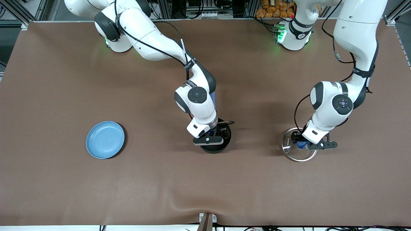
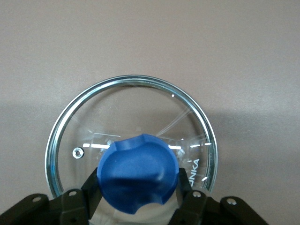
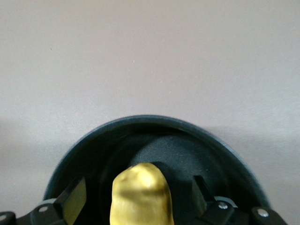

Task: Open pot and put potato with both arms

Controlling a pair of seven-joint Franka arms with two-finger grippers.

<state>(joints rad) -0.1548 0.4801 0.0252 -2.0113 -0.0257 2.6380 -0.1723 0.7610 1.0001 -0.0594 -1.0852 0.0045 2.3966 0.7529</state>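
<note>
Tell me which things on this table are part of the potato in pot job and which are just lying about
Job: pot, potato at right gripper, lid with knob in left gripper.
Lying about: blue plate.
</note>
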